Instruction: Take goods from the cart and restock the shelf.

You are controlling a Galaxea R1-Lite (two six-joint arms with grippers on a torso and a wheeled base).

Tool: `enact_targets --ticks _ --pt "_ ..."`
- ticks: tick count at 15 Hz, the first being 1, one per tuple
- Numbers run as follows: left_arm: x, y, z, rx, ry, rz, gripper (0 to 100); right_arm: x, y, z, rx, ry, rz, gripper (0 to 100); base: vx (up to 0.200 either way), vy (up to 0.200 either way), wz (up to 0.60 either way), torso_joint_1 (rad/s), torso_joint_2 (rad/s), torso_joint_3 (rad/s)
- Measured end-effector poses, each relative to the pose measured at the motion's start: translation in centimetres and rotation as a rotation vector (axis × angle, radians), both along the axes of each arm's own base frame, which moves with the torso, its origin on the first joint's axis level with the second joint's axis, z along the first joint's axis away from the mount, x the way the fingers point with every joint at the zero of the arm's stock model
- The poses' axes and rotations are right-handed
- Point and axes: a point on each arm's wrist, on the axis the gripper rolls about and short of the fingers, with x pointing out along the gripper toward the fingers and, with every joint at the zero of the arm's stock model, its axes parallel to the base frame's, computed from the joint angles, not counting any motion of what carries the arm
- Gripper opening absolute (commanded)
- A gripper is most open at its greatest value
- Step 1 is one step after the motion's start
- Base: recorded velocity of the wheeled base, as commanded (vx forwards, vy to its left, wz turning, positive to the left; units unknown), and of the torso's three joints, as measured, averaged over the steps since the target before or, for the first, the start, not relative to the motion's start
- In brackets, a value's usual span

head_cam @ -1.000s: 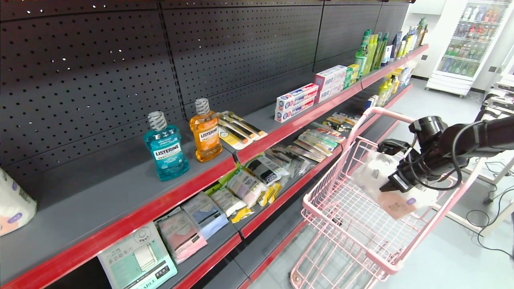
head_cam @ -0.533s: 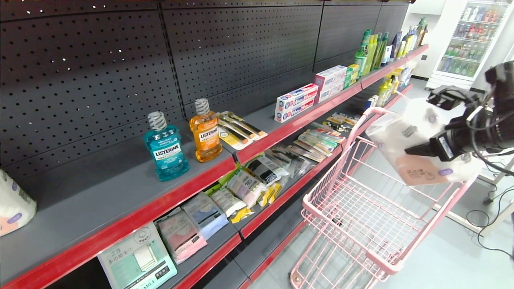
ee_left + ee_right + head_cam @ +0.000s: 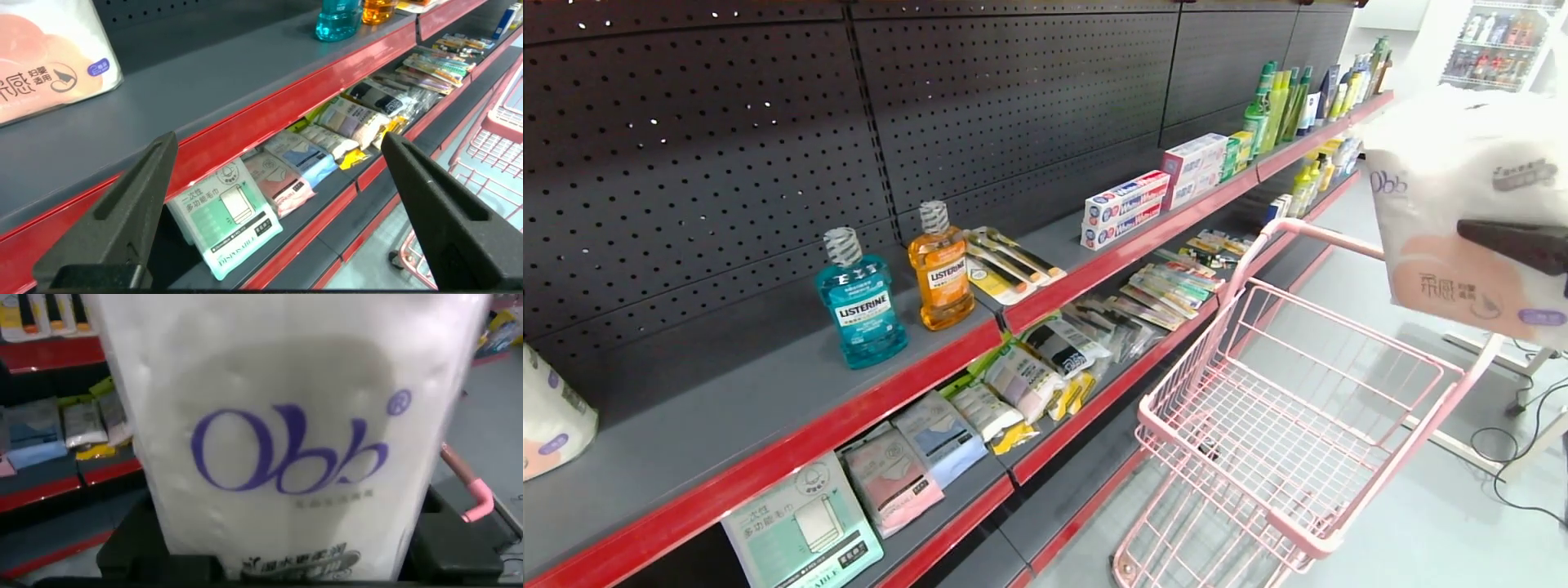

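Now the right gripper (image 3: 304,567) is clamped on the white tissue pack (image 3: 1462,204), holding it in the air at about two o'clock in the head view, above the pink cart (image 3: 1303,535). The left gripper (image 3: 278,220) hangs with its fingers spread wide, just in front of the red-edged shelf (image 3: 727,384). Another tissue pack (image 3: 551,408) sits on that shelf at the head view's eight o'clock.

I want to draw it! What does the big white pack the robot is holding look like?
The pack is a soft, puffy bundle in whitish plastic wrap, with purple letters on one face and a peach patch with a purple label on another. It hangs in the air above the pink cart. The dark fingers of the right gripper squeeze its sides; nothing else touches it.
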Motion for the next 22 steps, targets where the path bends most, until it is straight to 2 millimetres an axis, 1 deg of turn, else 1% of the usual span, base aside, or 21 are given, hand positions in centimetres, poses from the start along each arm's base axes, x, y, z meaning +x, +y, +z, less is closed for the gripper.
enact_targets --ticks 1,3,5,6,8,11,15,22 --pt "0.0 0.0 0.0 0.000 0.000 0.000 100 -1.6 0.1 -0.3 0.016 -0.016 -0.001 0 0.000 0.000 0.00 0.000 0.00 0.000" --pt "0.0 0.0 0.0 0.000 0.000 0.000 100 -5.4 0.4 -1.8 0.055 -0.036 -0.012 0 0.000 0.000 0.00 0.000 0.00 0.000" --pt "0.0 0.0 0.0 0.000 0.000 0.000 100 -8.7 0.5 -3.3 0.096 -0.067 -0.029 0 0.000 0.000 0.00 0.000 0.00 0.000" --pt "0.0 0.0 0.0 0.000 0.000 0.000 100 -9.9 0.6 -3.9 0.112 -0.081 -0.038 0 0.000 0.000 0.00 0.000 0.00 0.000" --pt "0.0 0.0 0.0 0.000 0.000 0.000 100 -11.5 0.6 -4.4 0.116 -0.113 -0.052 0 0.000 0.000 0.00 0.000 0.00 0.000" --pt "0.0 0.0 0.0 0.002 -0.001 0.000 100 -12.3 0.7 -5.0 0.118 -0.126 -0.051 0 0.000 0.000 0.00 0.000 0.00 0.000" --pt "0.0 0.0 0.0 0.002 0.000 0.000 100 -12.4 0.7 -6.8 0.135 -0.080 -0.049 0 0.000 0.000 0.00 0.114 -0.25 -0.127" --pt "0.0 0.0 0.0 0.001 -0.001 0.000 100 -12.3 0.8 -7.6 0.124 -0.057 -0.043 0 0.000 0.000 0.00 0.164 -0.35 -0.187"
